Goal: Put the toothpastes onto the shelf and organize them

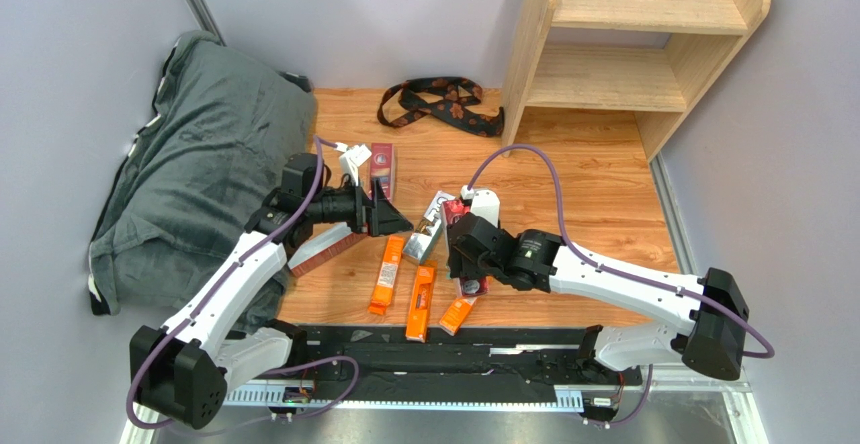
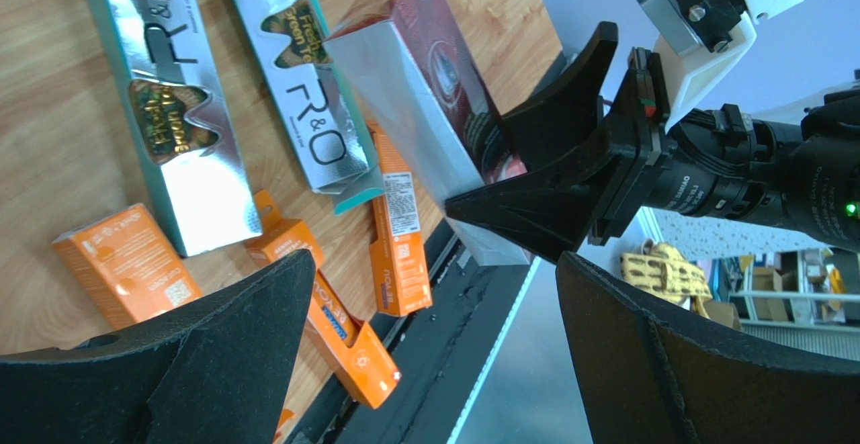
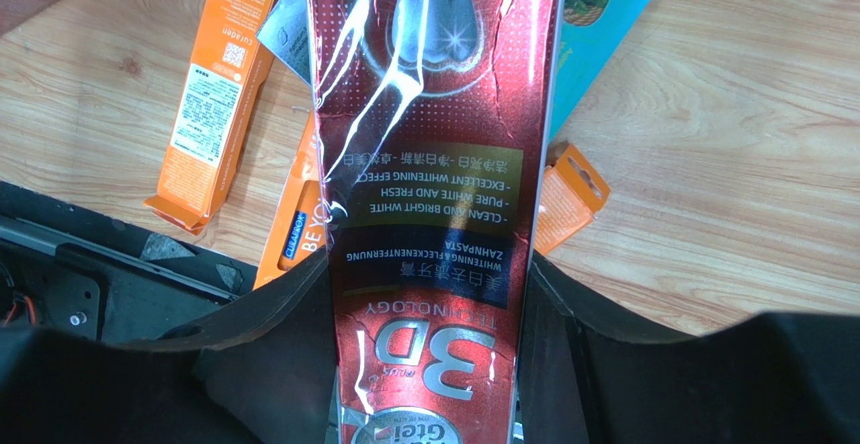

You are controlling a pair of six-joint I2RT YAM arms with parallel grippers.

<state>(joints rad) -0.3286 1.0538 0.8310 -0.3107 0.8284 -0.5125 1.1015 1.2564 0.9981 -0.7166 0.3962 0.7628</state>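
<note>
My right gripper (image 1: 467,268) is shut on a dark red "3D" toothpaste box (image 3: 434,192) and holds it well above the floor; in the left wrist view the box (image 2: 444,91) is tilted in the black fingers (image 2: 565,172). My left gripper (image 1: 396,214) is open and empty, its jaws wide apart (image 2: 432,263), beside that box. Two silver and teal boxes (image 2: 172,112) (image 2: 303,81) lie together (image 1: 429,227). Three orange boxes (image 1: 386,275) (image 1: 421,301) (image 1: 457,313) lie near the front. Two more dark red boxes (image 1: 382,167) (image 1: 323,248) lie by the left arm. The wooden shelf (image 1: 606,81) stands far right with nothing on either tier.
A black-and-brown strap (image 1: 439,101) lies on the wooden floor left of the shelf. A grey cushion (image 1: 192,152) fills the left side. A black rail (image 1: 434,348) runs along the near edge. Grey walls close in both sides.
</note>
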